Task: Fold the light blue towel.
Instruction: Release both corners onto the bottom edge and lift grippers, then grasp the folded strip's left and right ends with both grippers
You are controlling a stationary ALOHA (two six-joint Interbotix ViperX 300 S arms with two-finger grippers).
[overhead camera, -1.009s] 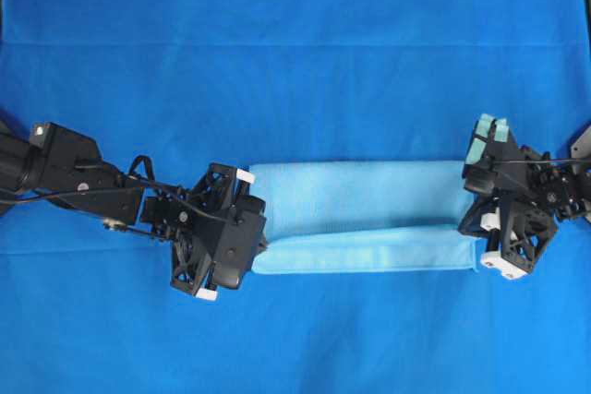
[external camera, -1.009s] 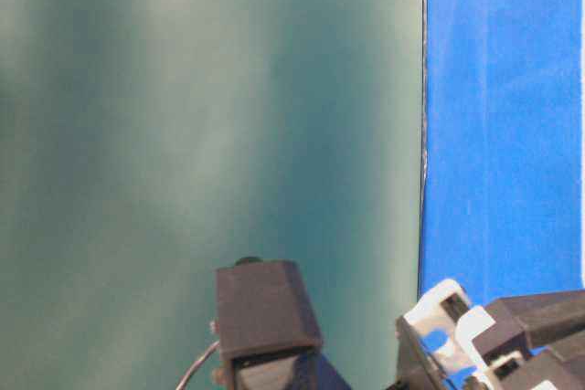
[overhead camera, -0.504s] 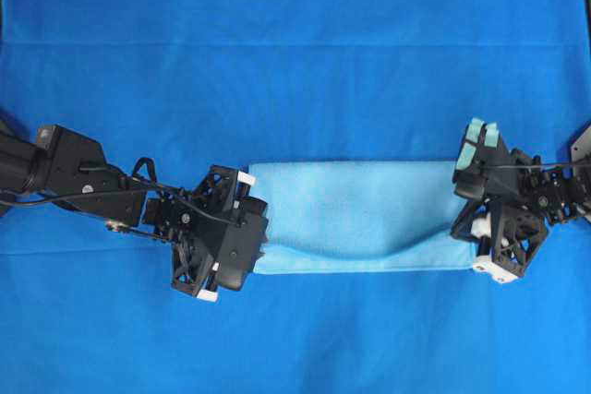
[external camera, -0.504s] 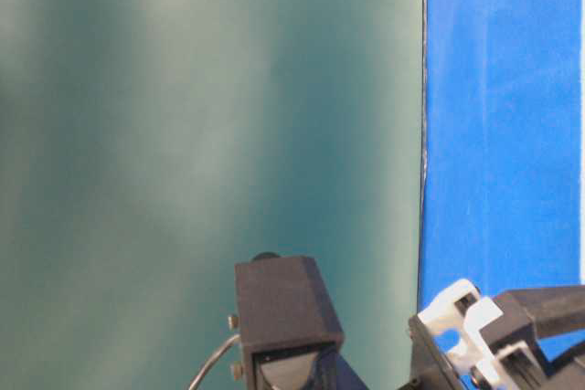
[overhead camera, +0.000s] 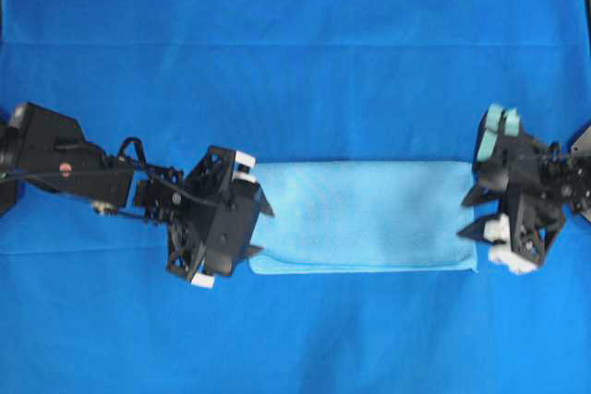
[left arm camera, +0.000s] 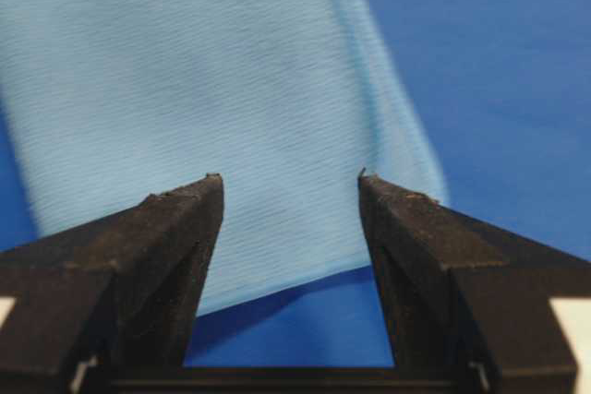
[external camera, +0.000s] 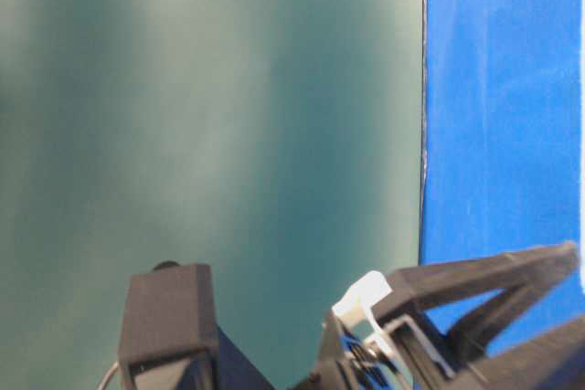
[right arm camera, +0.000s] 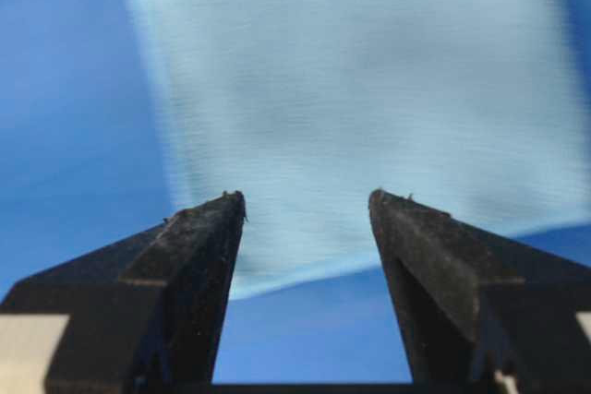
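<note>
light blue towel [overhead camera: 362,217]: lies flat on the royal-blue sheet [overhead camera: 295,53], folded into a long narrow band running left to right, near the middle of the sheet. edges look even; a doubled hem shows along the near long edge. fine woven texture is clear in the left wrist view, where the towel [left arm camera: 185,108] fills the space ahead of the fingers

left arm: reaches in from the left side of the sheet, lying low and nearly level, wrist pointing at the towel's left short end. left gripper [overhead camera: 259,231] sits just at that end

left gripper state: jaws spread apart, nothing between them. in the wrist view the two black fingertips [left arm camera: 199,205] frame the towel's end edge with bare sheet showing under it; no cloth is pinched

right arm: comes in from the right side of the sheet, wrist pointing at the towel's right short end. right gripper [overhead camera: 468,213] sits just over that end

right gripper state: jaws wide apart, holding nothing. its fingertips [right arm camera: 226,219] reach in over the towel's right edge [right arm camera: 369,108]

table-level view: only arm parts against a green surface and the blue sheet; towel not visible there
</note>
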